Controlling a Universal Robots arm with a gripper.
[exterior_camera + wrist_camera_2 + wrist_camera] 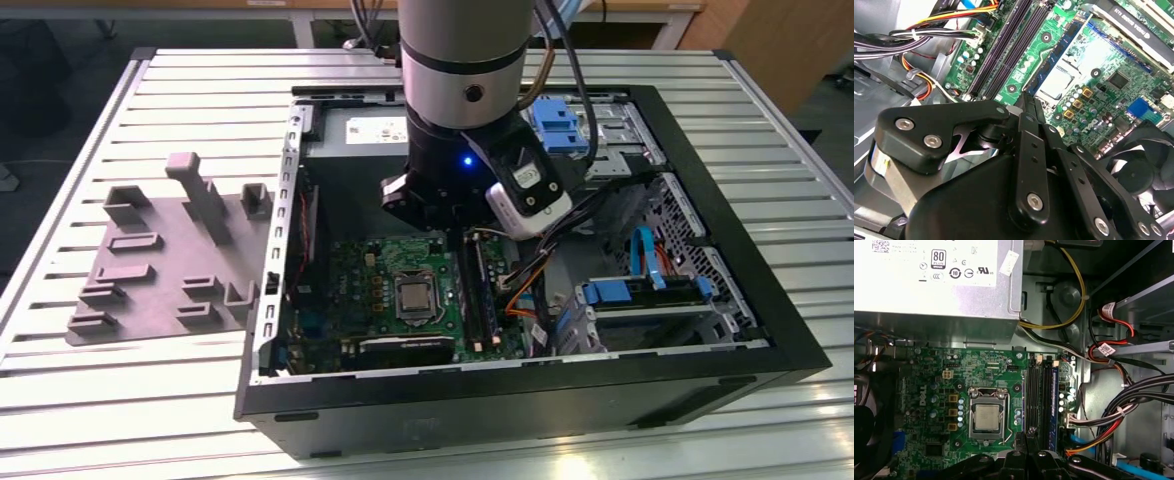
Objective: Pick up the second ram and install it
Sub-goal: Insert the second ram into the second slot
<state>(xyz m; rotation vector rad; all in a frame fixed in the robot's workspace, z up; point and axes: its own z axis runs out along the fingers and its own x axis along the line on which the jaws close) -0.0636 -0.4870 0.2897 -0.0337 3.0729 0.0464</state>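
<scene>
Gripper (1026, 436) is down inside the computer case (747, 330), jaws pinched together, the end of a ram stick between them. The other ram (475, 295) looks to be standing in a slot, at three o'clock from the processor (415, 298).

Shiny, ribbed metal table (120, 410). Dull grey plastic tray (147, 270). Smooth black case (534, 400). Glossy green board (934, 375) with a bright metal chip (987, 417). Dull black gripper (1026, 102) with shiny screws (1034, 201). Grey metal box (929, 327) with a paper label (954, 265).
</scene>
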